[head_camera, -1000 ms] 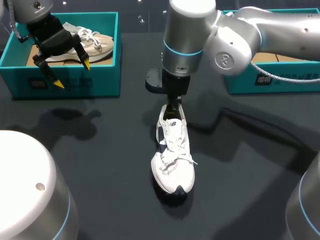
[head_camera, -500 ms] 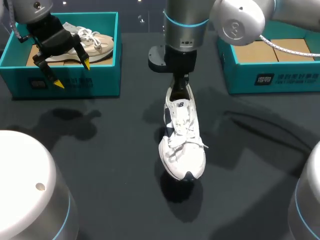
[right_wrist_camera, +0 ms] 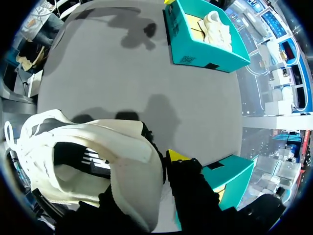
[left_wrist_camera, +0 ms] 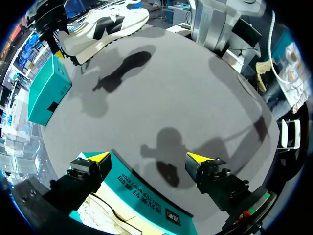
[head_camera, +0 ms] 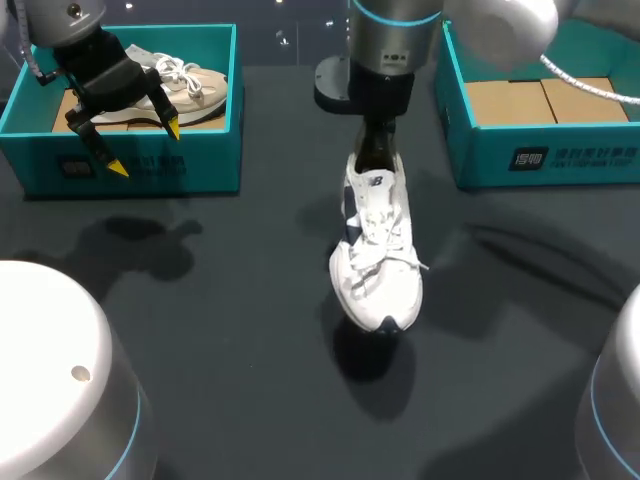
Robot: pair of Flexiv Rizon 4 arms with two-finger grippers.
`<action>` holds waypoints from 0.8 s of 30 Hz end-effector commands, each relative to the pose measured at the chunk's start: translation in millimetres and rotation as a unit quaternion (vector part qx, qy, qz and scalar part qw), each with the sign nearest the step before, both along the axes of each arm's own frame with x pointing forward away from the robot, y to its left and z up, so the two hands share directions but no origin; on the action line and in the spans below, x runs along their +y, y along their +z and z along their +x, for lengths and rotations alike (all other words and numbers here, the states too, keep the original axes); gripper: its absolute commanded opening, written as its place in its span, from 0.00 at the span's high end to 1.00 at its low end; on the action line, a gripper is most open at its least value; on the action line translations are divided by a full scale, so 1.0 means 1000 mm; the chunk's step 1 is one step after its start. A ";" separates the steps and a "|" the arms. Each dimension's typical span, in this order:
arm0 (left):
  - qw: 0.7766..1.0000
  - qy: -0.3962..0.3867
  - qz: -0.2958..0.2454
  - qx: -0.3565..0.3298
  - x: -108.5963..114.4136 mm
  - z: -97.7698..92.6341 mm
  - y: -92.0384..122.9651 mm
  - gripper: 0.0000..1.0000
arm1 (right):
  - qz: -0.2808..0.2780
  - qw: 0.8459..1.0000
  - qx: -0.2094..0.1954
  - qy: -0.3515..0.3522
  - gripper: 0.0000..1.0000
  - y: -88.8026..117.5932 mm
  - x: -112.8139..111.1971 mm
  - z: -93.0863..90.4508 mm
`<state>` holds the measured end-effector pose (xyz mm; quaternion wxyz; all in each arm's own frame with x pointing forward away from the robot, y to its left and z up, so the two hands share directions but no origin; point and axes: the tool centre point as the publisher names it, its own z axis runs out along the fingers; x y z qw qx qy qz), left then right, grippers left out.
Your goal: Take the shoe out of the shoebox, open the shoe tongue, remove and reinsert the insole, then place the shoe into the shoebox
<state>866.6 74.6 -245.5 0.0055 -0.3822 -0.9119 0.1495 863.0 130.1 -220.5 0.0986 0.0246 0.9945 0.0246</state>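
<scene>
Over dark table (head_camera: 220,300), right tool (head_camera: 373,160) holds white shoe (head_camera: 378,250) by heel (left tool (head_camera: 145,148) gapes wide above labelled shoebox (head_camera: 205,165)).

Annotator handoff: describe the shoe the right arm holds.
Dark table, between left shoebox and right shoebox: the shoe hangs by its heel from the right arm's jaws. It's white with navy panels; the beige shoe sits in the left shoebox.
</scene>
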 end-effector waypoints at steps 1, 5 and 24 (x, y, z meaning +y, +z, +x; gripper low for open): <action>1.000 0.000 0.001 -0.001 0.000 -0.001 0.000 0.00 | -0.001 1.000 -0.007 0.011 1.00 0.050 -0.050 0.000; 1.000 0.000 0.001 -0.001 0.000 -0.001 0.000 0.00 | -0.031 0.999 -0.023 0.017 1.00 0.076 -0.078 0.020; 1.000 0.000 0.001 -0.001 0.000 -0.001 0.000 0.00 | -0.034 0.998 -0.035 0.044 1.00 0.092 -0.092 0.052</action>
